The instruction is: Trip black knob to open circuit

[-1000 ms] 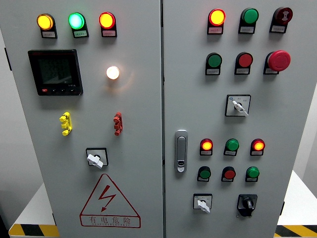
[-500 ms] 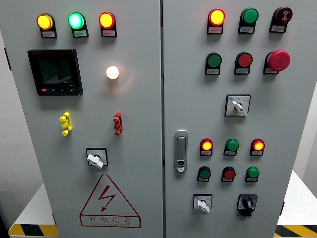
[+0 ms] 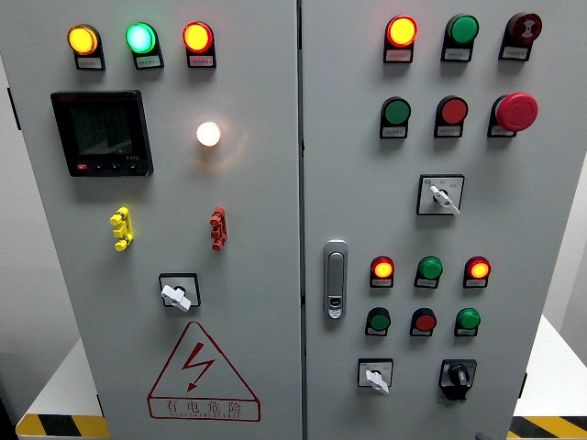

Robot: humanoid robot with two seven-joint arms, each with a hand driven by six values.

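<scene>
Lower right panel: black knob (image 3: 457,377), untouched, unobstructed.

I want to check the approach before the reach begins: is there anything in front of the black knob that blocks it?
Nothing visible covers the black knob at the panel's lower right. Neither hand is clearly in view.

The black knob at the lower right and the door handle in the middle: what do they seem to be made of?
Black knob: looks like moulded plastic, semi-gloss, with soft highlights on its pointer. Door handle: probably metal or chromed plastic, silvery and shiny, with bright reflections along its edge. The picture cannot settle which.
</scene>
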